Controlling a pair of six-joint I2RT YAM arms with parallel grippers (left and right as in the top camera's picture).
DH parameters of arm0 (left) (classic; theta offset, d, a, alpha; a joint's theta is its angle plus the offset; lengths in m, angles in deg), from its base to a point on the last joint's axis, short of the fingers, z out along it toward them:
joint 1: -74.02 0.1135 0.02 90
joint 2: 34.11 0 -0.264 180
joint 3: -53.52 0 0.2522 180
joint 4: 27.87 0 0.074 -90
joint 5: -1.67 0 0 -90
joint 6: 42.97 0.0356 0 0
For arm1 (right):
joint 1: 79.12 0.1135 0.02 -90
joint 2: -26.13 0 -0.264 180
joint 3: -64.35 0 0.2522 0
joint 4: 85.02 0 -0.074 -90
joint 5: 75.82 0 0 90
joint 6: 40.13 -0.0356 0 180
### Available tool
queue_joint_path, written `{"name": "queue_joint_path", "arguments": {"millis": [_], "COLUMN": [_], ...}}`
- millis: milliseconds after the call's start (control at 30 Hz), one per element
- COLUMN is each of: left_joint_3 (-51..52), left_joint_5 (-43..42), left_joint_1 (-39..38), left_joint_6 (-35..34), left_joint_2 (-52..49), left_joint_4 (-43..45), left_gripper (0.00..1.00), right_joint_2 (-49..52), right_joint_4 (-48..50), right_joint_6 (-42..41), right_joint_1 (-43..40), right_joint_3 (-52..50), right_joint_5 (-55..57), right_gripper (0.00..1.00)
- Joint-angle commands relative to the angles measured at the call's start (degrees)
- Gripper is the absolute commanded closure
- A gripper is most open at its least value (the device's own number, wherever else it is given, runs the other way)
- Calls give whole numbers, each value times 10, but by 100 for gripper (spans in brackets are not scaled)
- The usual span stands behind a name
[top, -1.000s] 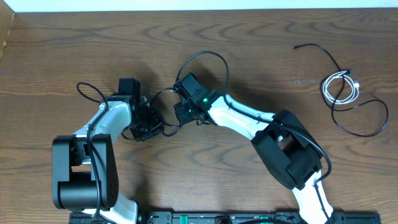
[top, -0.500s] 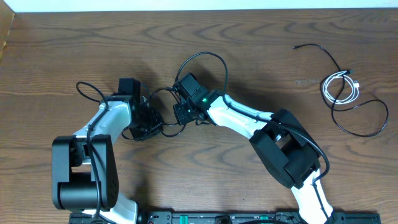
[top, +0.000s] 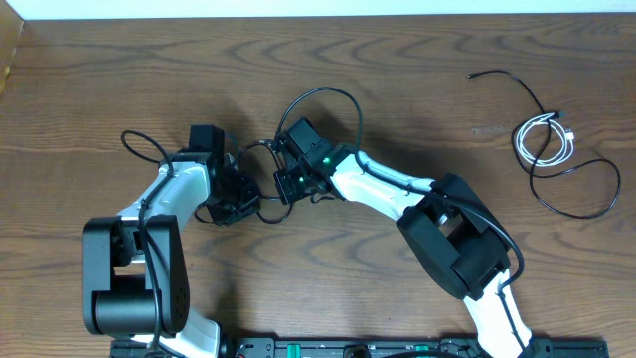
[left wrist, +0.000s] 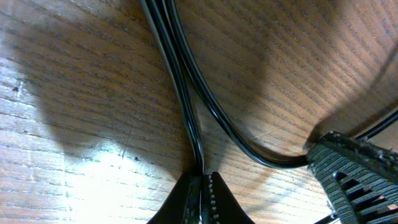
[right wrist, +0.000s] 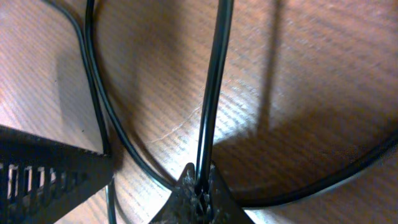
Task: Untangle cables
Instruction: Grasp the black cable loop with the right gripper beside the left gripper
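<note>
Near black cable [left wrist: 185,106]: mid-desk, between the two claws and pinched by both. In the left wrist view, parallel strands flat on the wood, one bending off toward the right claw's ribbed finger.
Left claw [left wrist: 203,180]: clenched on the near black cable, tips pressed together, one strand running straight into them. Low over the wood.
Right claw [right wrist: 200,180]: clenched on the near black cable as well, just beside the left claw. One strand entering the closed tips from above, another curving round below them and off to the right.
Between the claws: short slack runs of thin black cord, seen from overhead.
Desk [top: 397,60]: brown wood grain, carrying all three cords.
White cable [top: 522,137]: far right, well apart from both claws, coiled in a small loop and lying loose.
Far black cable [top: 524,89]: far right too, with a small plug end toward the back. Runs down across the white cable, then opens into a wide loop nearer the front. Held by neither claw.
</note>
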Motion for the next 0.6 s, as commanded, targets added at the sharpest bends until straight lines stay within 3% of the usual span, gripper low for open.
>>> {"name": "queue_joint_path", "arguments": {"millis": [0, 567], "left_joint_3": [8, 8], "left_joint_5": [21, 21], "left_joint_1": [0, 0], "left_joint_6": [-1, -1], "left_joint_2": [5, 5], "left_joint_4": [-1, -4], "left_gripper": [91, 90], "right_joint_2": [29, 29], "right_joint_4": [-13, -22], "right_joint_6": [2, 9], "right_joint_1": [8, 8], "right_joint_3": [-10, -10], "right_joint_5": [-14, -59], "right_gripper": [99, 99]}}
